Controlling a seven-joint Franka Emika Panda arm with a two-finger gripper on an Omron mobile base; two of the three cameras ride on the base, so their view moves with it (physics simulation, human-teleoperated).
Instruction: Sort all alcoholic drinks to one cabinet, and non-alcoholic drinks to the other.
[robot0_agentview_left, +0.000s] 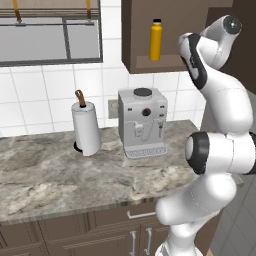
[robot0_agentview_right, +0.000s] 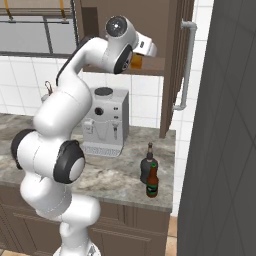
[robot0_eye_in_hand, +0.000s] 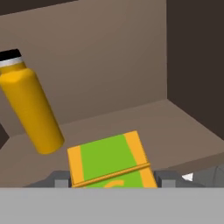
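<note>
Orange-and-green juice carton (robot0_eye_in_hand: 111, 162): being held between the jaws of the two-finger gripper (robot0_eye_in_hand: 113, 180), hovering over the bottom board of the open dark brown wooden wall cupboard (robot0_eye_in_hand: 144, 118).
Jaws: clenching on the carton's two sides, not released.
Tall yellow-orange bottle with black cap (robot0_eye_in_hand: 27, 107): standing on the same board, near the carton, apart from it.
Carton axis: long axis running away from the hand, top panel facing the camera.
Bottle axis: upright in the left base view; cap pointing up.
Risk: tipping on release if not set flat; nudging the bottle if drifting sideways.
Squat black glass bottle (robot0_agentview_right: 146, 167) and slim brown beer bottle (robot0_agentview_right: 152, 181): waiting on the marble counter (robot0_agentview_right: 115, 175).
</note>
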